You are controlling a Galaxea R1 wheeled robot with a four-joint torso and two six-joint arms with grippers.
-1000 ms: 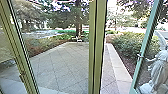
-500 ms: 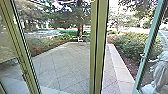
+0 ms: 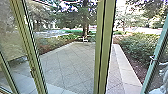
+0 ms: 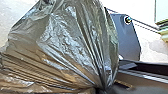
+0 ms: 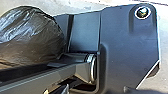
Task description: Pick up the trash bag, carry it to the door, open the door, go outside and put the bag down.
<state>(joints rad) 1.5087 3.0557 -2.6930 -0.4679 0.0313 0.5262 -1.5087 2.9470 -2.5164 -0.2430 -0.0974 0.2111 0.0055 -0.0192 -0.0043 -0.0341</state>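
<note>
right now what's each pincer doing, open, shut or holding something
Left pincer: looks closed, holding the trash bag where its folds gather.
Right pincer: can't tell whether open or closed.

Pale paving (image 3: 70, 65), jointed in slabs, stretches from near to far, with a lighter border (image 3: 126, 65) along its right side. At its far edge is a small whitish object (image 3: 84, 40) (too small to name).

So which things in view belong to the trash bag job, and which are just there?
Part of the job:
- trash bag
- glass door with the metal handle, at the head view's right
- paved ground outside

Just there:
- tree
- shrubs
- small pale object near the trunk, too unclear to name
</note>
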